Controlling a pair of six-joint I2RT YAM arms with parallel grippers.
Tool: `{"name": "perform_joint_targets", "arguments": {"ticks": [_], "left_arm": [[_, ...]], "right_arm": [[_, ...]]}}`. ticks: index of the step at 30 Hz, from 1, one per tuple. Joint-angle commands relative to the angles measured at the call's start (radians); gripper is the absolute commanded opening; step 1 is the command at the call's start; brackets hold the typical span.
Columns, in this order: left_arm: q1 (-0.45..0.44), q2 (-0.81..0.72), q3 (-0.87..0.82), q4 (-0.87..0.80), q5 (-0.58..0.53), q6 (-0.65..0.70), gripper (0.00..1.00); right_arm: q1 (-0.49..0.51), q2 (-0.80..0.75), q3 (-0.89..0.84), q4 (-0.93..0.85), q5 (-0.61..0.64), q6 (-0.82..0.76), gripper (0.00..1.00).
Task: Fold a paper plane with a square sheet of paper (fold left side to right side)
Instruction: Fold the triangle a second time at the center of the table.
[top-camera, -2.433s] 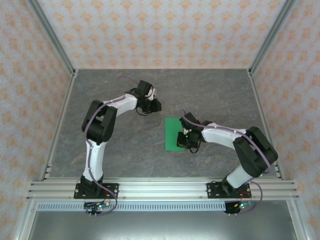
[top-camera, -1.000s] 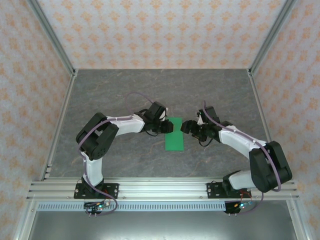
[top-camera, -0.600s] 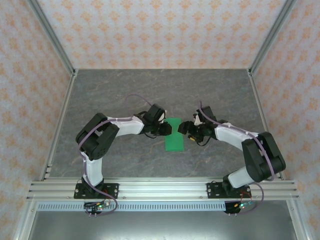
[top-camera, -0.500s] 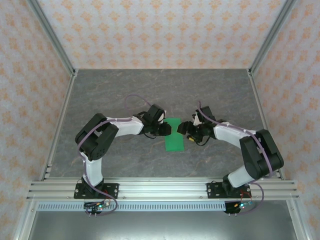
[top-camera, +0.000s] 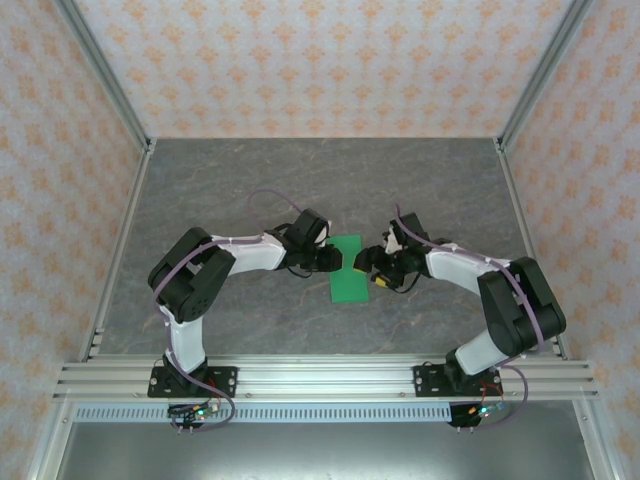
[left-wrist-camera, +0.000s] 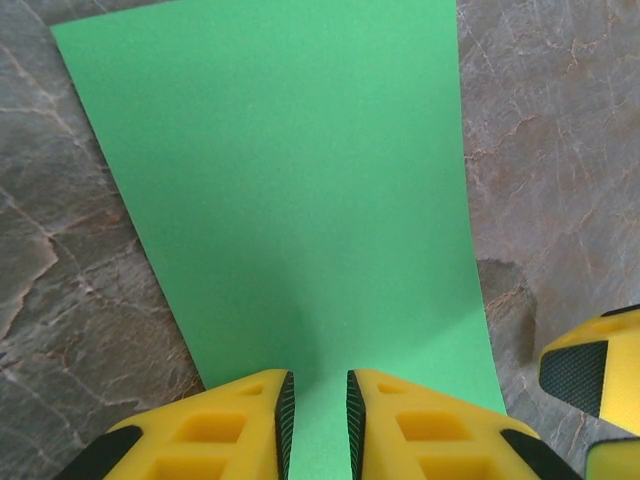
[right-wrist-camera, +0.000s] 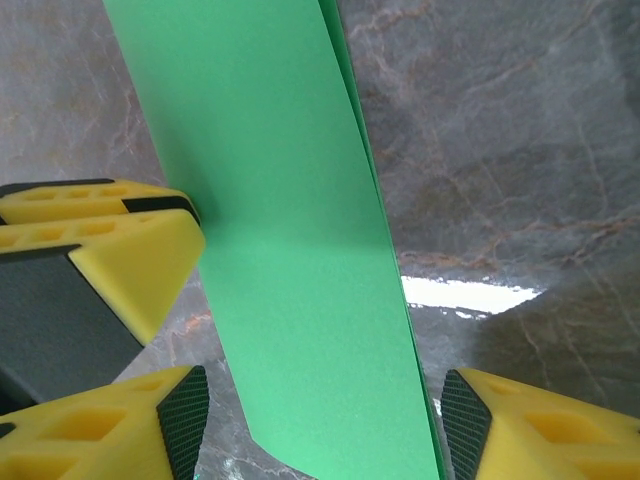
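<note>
Square sheet of paper (top-camera: 349, 268), folded: your left gripper (top-camera: 335, 261) is part open over its 9 o'clock edge; right gripper (top-camera: 366, 266) straddles it, jaws parted.

Surface (top-camera: 250, 190): dark grey stone-look slab with pale veining, matte overall. Wrist views show the same marbled grey with lighter cracks; one bright glare patch (right-wrist-camera: 455, 295) on it, probably an overhead light reflecting.

Enclosure: back wall (top-camera: 320, 60) at 12 o'clock, left wall (top-camera: 55, 220) at 9, right wall (top-camera: 590, 200) at 3. All three carry pale wallpaper with a repeating orange floral motif.

Aluminium posts (top-camera: 100, 70) run up the two far corners, at 11 and 1 o'clock.

Slotted aluminium rail (top-camera: 320, 378) spans the near edge at 6 o'clock, with a perforated strip just below it, then a plain grey panel (top-camera: 320, 450).

Lighting even, soft shadows.
</note>
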Motion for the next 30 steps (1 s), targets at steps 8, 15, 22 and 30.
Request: {"name": "perform_joint_targets", "arguments": {"ticks": [8,15,22,30], "left_arm": [[-0.001,-0.026,-0.031,0.016,-0.030,-0.009,0.21],[-0.001,-0.023,-0.038,0.026,-0.028,-0.012,0.21],[-0.001,-0.027,-0.040,0.031,-0.023,-0.013,0.21],[-0.001,-0.060,-0.028,0.017,-0.023,0.002,0.22]], "right_arm": [[0.046,0.034,0.047,-0.082,0.039,0.007,0.65],[0.077,0.056,0.055,-0.073,0.033,0.029,0.65],[0.084,0.062,0.056,-0.011,-0.002,0.070,0.65],[0.084,0.047,0.077,0.024,-0.019,0.089,0.65]]}}
